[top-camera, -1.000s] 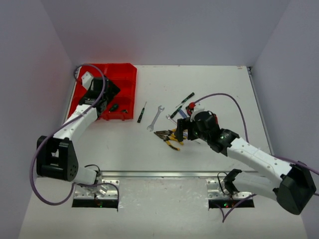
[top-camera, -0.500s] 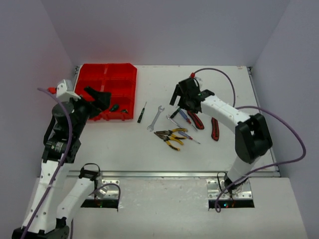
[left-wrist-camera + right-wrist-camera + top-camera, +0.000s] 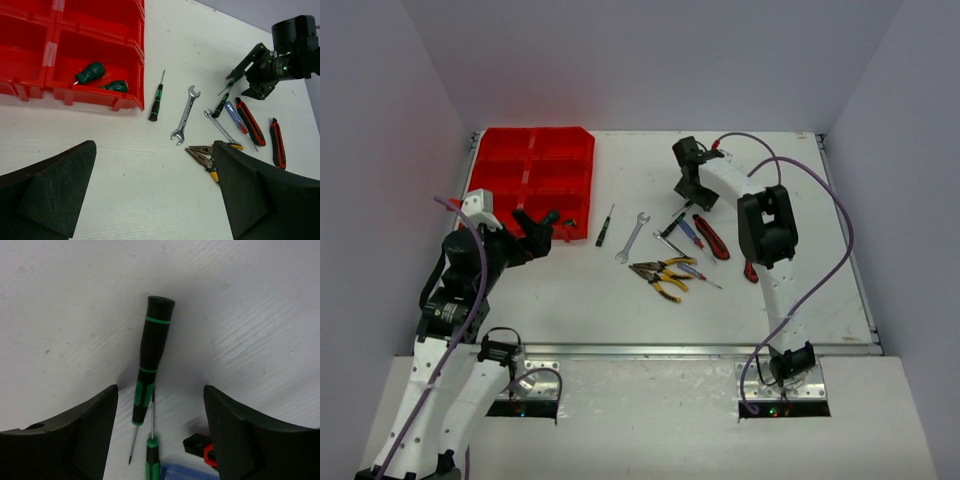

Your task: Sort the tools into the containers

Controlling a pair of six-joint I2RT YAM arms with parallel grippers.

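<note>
Tools (image 3: 631, 238) lie on the worktop (image 3: 570, 290); left jaws wide and empty, right jaws apart on both sides of a green-black screwdriver (image 3: 151, 352).

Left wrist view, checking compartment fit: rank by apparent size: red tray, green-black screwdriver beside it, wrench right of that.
1. red tray
2. wrench and screwdriver: alike in length, no ranking between them.

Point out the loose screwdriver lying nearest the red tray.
The black screwdriver with green bands, lying alone between the red tray and the wrench; the other loose screwdrivers lie clustered beyond the wrench.
</note>
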